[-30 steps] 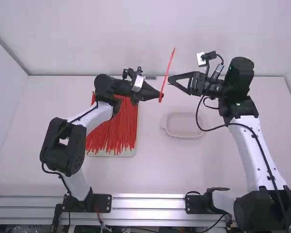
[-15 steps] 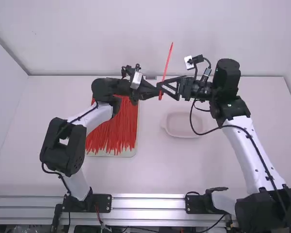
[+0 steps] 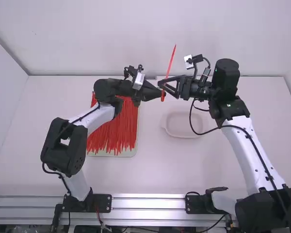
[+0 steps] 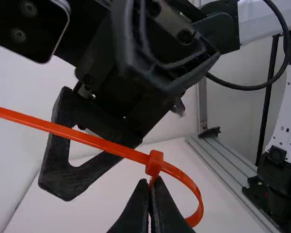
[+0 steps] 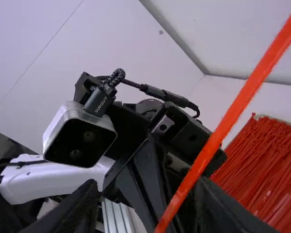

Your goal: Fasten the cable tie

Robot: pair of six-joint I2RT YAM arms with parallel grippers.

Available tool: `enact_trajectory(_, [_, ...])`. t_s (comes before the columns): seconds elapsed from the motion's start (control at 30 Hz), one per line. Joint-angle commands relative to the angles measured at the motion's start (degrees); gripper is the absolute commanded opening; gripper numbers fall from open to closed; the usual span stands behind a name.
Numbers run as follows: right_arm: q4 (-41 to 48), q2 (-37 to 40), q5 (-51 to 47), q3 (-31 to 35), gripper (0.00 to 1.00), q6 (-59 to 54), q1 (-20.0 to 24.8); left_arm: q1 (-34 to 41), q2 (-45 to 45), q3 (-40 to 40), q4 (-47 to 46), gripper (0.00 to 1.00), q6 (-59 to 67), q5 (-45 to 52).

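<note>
A red cable tie (image 3: 169,65) stands up above the table's back middle. My left gripper (image 3: 157,93) is shut on it just below its head (image 4: 155,162). In the left wrist view, above that gripper's (image 4: 149,187) closed tips, the strap (image 4: 87,138) runs through the head and a small loop curls off to one side. My right gripper (image 3: 166,87) faces the left one from the right. It (image 5: 145,213) is open, and the long free strap (image 5: 242,97) passes between its fingers without visibly touching them.
A pile of red cable ties (image 3: 114,128) lies on a pale board (image 3: 131,151) left of centre, under the left arm. A clear shallow container (image 3: 184,125) sits on the table below the right gripper.
The right gripper has moved left, from clear of the tie to having its fingers on either side of the strap. The left gripper held the tie almost still.
</note>
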State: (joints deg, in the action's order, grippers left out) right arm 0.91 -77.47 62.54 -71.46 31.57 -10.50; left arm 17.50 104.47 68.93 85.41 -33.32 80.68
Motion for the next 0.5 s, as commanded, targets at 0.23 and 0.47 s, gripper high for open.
enact_trajectory(0.23, [-0.22,0.2,-0.02,-0.9,0.0,-0.17,-1.73,0.28,-0.15,-0.37,0.37,0.02,-0.37,-0.83])
enact_trajectory(0.47, [-0.17,0.2,0.57,-0.9,0.0,-1.01,-1.29,-0.15,-0.15,-0.37,-0.94,0.49,-3.1,-3.13])
